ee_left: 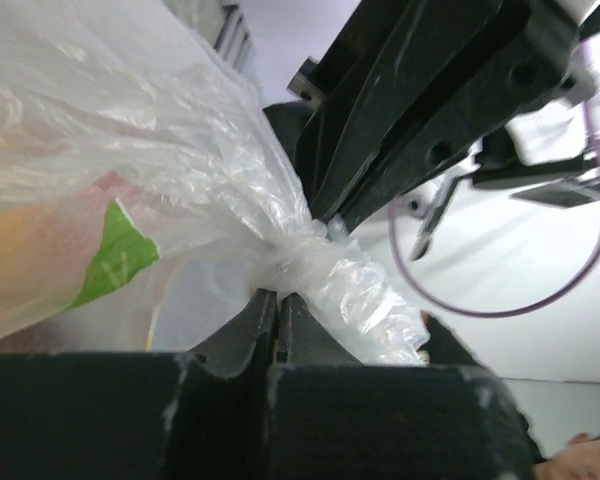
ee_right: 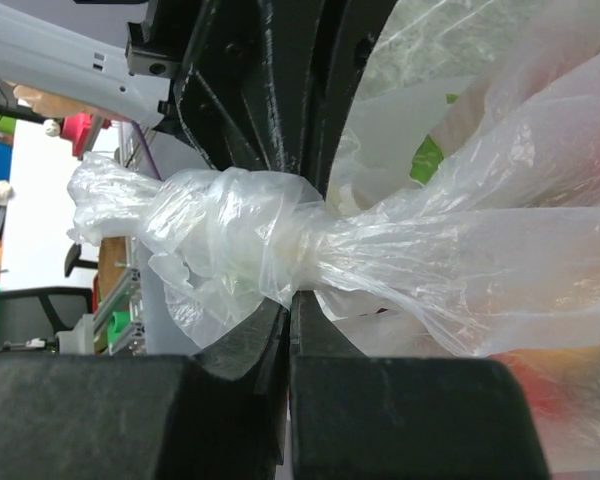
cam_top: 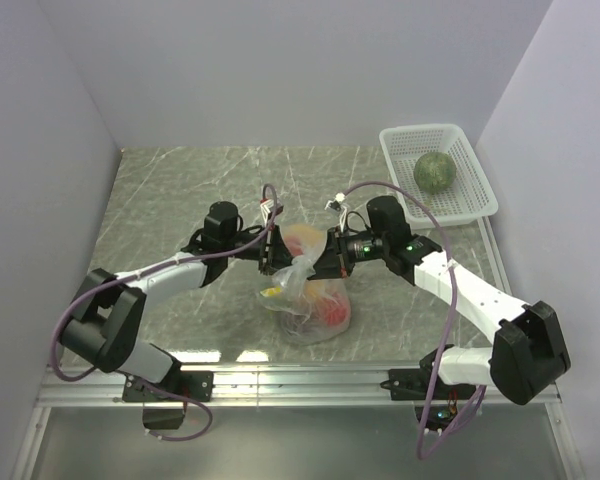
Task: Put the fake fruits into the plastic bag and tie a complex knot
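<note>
The plastic bag (cam_top: 307, 298) sits at the table's middle with fake fruits inside: red and orange pieces (cam_top: 330, 305) and a yellow one (cam_top: 272, 293). Its neck is twisted into a knot (ee_right: 230, 240). From the left, my left gripper (cam_top: 272, 252) is shut on the plastic at the neck (ee_left: 350, 290), its jaws pressed together (ee_left: 278, 297). My right gripper (cam_top: 330, 256) faces it from the right, shut on the film just beside the knot (ee_right: 292, 295). The green melon (cam_top: 436, 172) lies in the white basket, outside the bag.
The white lattice basket (cam_top: 470, 195) stands at the back right corner near the wall. Purple cables (cam_top: 420, 205) loop off both arms above the table. The two grippers are nearly fingertip to fingertip over the bag.
</note>
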You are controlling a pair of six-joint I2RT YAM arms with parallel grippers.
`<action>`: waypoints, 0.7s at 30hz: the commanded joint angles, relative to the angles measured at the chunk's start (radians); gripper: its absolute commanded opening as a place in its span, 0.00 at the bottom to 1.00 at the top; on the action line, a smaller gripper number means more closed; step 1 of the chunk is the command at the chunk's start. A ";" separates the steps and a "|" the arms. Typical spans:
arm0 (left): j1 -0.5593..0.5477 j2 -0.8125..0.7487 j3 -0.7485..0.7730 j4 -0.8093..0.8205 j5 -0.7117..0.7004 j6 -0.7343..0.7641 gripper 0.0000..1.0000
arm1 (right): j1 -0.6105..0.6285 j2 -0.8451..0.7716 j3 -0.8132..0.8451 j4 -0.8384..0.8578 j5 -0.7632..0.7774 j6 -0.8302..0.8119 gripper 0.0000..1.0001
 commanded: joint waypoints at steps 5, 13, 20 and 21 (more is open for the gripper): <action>0.001 0.058 0.016 0.451 -0.064 -0.307 0.00 | 0.055 -0.025 0.002 -0.003 0.013 -0.053 0.05; 0.001 0.037 -0.008 0.345 -0.052 -0.224 0.00 | 0.061 -0.029 0.088 -0.162 0.029 -0.155 0.46; 0.010 -0.007 -0.027 0.224 -0.046 -0.135 0.00 | -0.106 -0.084 0.160 -0.414 -0.044 -0.293 0.59; 0.017 -0.009 -0.027 0.210 -0.044 -0.119 0.00 | -0.115 -0.089 0.171 -0.443 -0.061 -0.341 0.62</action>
